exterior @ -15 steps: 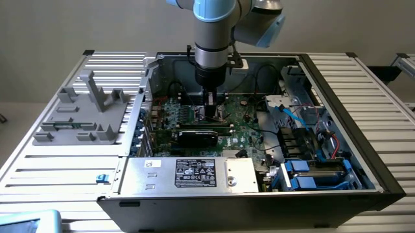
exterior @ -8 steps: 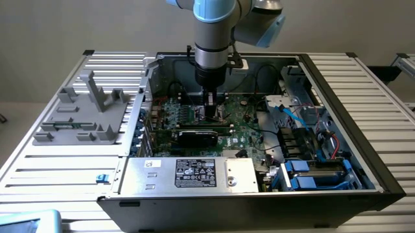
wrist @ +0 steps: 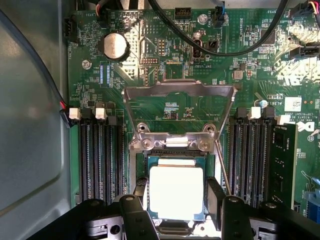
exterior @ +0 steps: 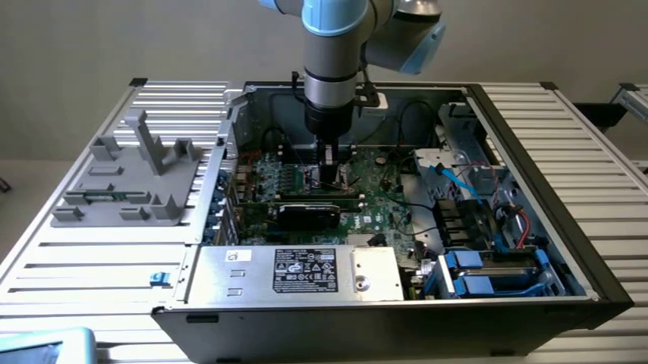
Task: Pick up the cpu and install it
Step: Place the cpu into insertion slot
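Note:
The cpu [wrist: 176, 192], a small square chip with a bright silver top, sits between my gripper's [wrist: 178, 196] two black fingers [wrist: 141, 194], which press against its left and right edges. It lies level in or just over the dark socket [wrist: 172, 160] on the green motherboard; I cannot tell whether it is fully seated. The socket's metal load frame [wrist: 179, 92] stands flipped open beyond it. In the exterior view my gripper [exterior: 332, 168] reaches straight down into the open computer case [exterior: 526, 136], near the middle of the board.
Black memory slots [wrist: 97, 155] flank the socket, with a memory stick [wrist: 282, 160] on one side. A black cable [wrist: 225, 50] arcs over the board near a coin battery [wrist: 116, 46]. A grey fixture with upright posts [exterior: 132, 174] stands outside the case at the exterior view's left. The power supply [exterior: 294, 269] fills the case's front left.

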`<action>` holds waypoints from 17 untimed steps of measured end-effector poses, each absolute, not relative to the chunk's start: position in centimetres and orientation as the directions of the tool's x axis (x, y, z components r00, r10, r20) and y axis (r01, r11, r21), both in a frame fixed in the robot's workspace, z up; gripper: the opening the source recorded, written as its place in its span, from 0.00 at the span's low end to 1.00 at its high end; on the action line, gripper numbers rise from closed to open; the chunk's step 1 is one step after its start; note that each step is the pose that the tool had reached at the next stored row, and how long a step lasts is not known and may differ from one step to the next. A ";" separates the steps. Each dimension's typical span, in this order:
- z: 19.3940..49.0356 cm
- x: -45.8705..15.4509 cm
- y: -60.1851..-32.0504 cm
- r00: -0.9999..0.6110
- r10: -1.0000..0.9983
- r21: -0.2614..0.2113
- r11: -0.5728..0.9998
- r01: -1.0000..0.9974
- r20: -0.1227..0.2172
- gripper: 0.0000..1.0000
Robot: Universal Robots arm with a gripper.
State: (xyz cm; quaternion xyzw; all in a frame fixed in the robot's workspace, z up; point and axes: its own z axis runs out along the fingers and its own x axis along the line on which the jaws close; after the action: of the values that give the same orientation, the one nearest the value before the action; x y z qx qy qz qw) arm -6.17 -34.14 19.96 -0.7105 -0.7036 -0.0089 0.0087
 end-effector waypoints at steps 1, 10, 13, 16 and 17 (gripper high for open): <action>20.0 -6.2 -34.1 0.010 1.000 0.001 -0.010 1.000 0.025 0.55; 19.9 -6.2 -34.1 0.010 1.000 0.004 -0.010 1.000 0.026 0.55; 19.9 -6.2 -34.1 0.010 1.000 0.003 -0.010 1.000 0.026 0.55; 19.9 -6.2 -34.1 0.010 1.000 0.004 -0.010 1.000 0.026 0.55; 19.9 -6.2 -34.1 0.010 1.000 0.003 -0.011 1.000 0.026 0.55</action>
State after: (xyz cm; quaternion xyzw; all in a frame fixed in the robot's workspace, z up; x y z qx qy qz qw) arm -6.21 -34.15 19.89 -0.7107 -0.7033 -0.0106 0.0080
